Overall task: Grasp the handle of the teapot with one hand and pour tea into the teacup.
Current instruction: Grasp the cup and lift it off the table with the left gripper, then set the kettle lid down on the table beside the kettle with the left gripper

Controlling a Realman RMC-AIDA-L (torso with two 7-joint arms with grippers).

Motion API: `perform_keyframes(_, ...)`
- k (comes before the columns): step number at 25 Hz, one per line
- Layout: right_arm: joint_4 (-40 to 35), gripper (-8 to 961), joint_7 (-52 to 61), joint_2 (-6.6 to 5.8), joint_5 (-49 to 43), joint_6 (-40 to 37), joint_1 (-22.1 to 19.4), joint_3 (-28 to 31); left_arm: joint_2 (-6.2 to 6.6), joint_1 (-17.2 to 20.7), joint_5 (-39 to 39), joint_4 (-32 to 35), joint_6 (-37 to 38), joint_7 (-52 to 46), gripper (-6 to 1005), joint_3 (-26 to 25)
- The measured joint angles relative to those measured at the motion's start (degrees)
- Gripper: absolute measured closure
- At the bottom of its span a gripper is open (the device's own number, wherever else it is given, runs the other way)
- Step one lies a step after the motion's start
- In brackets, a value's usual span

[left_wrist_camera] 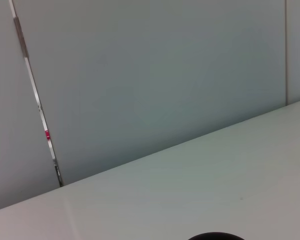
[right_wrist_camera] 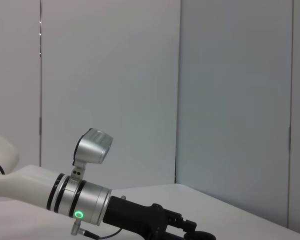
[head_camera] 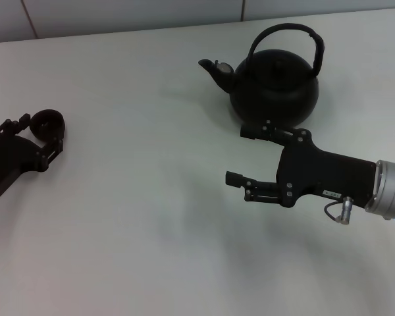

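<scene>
Overall, the white table (head_camera: 131,217) carried everything in view, with a pale panelled wall (left_wrist_camera: 155,75) behind it. At the far side, right of centre in the head view, stood the teapot (head_camera: 274,85), upright, its spout (head_camera: 214,70) aimed toward the robot's left and its handle (head_camera: 288,33) arched free over the lid, touched by nothing. Just in front of the pot, the right gripper (head_camera: 242,155) reached in from the right edge on its silver-grey wrist, its 2 fingers spread apart and pointing left; the upper finger (head_camera: 266,133) lay close to the pot's base in that view, though contact could not be confirmed, and nothing sat between the fingers. Well apart from the pot, at the table's left edge, the left gripper (head_camera: 45,135) held the teacup (head_camera: 47,122) clamped between its fingers. In the left wrist view only a dark sliver of the cup's rim (left_wrist_camera: 216,236) showed.
</scene>
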Motion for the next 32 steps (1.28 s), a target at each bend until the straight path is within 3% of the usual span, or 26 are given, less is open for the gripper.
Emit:
perform_keyframes(2, -0.01, 125, -0.01, 0.00, 0.00, 0.00, -0.01, 0.00, 0.00, 0.00, 0.00, 0.00, 0.01, 0.02, 348, 0.03)
perform_keyframes(15, 0.03, 124, -0.03, 0.00, 0.00, 0.08, 0.06, 0.00, 0.07, 0.84, 0.00, -0.18, 3.16, -0.64, 345, 2.14)
perform_keyframes(24, 0.30, 124, -0.08, 0.08, 0.00, 0.05, 0.06, 0.00, 0.36, 4.23, 0.00, 2.40, 14.33, -6.93, 343, 12.72)
perform_keyframes(32, 0.32, 125, -0.11, 0.07, 0.00, 0.25, 0.20, -0.18, 0.32, 4.66, 0.00, 2.71, 16.94, -7.03, 341, 21.13)
